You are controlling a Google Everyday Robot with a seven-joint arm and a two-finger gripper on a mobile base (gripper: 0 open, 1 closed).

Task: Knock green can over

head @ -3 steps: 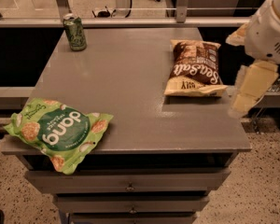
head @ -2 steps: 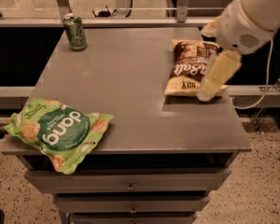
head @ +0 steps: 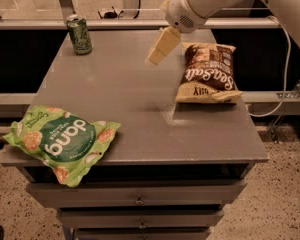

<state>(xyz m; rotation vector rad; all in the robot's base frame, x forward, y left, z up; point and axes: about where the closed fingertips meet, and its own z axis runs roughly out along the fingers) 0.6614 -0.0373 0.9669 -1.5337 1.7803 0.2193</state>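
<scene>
Swinging leftward, the cream two-finger gripper [head: 157, 54] has left the brown snack bag [head: 207, 74] and hangs above the far middle of the grey metal table [head: 115, 99]; it is open. The slim green metal can [head: 79, 35] stands upright at the far left corner

Arm swinging left over the table [head: 120, 114]
The gripper [head: 156, 56] is travelling from off the right edge, past the brown bag [head: 208, 74], and is now hanging above bare tabletop left of it, nearer the can [head: 80, 35] but well apart.
</scene>
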